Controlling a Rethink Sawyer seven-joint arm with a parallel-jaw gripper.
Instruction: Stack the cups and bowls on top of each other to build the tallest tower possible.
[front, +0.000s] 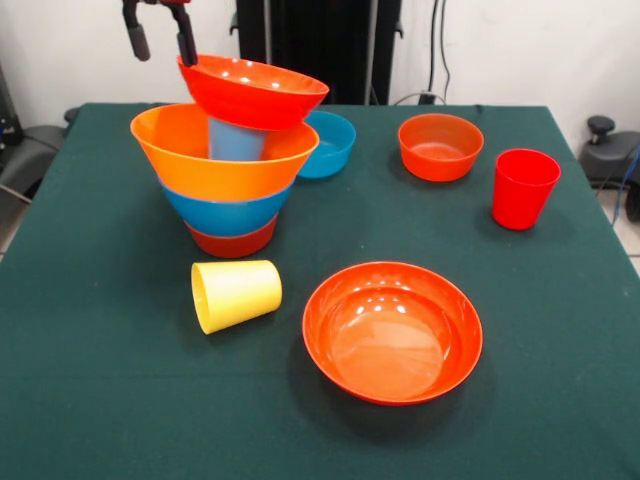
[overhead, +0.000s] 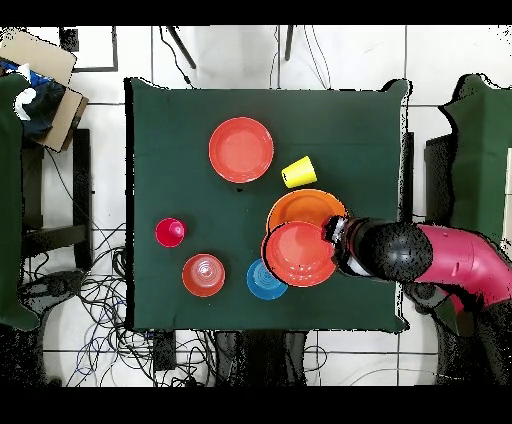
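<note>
The tower stands at the left of the front view: a small red-orange bowl (front: 232, 241) at the bottom, the large blue bowl (front: 226, 212), then the huge orange bowl (front: 200, 152). A light blue cup (front: 237, 141) stands inside the orange bowl, and a wide red-orange bowl (front: 252, 90) rests tilted on top. My gripper (front: 161, 45) is open just above that bowl's left rim. One finger (front: 186, 42) is close to the rim. The yellow cup (front: 236, 294) lies on its side in front of the tower. The red cup (front: 524, 187) stands upright at the right.
A second wide red-orange bowl (front: 392, 330) sits at the front centre of the green table (front: 560, 340). A small blue bowl (front: 332, 142) is right behind the tower, and a small red-orange bowl (front: 440, 147) at the back right. In the overhead view my arm (overhead: 430, 255) reaches in from the right.
</note>
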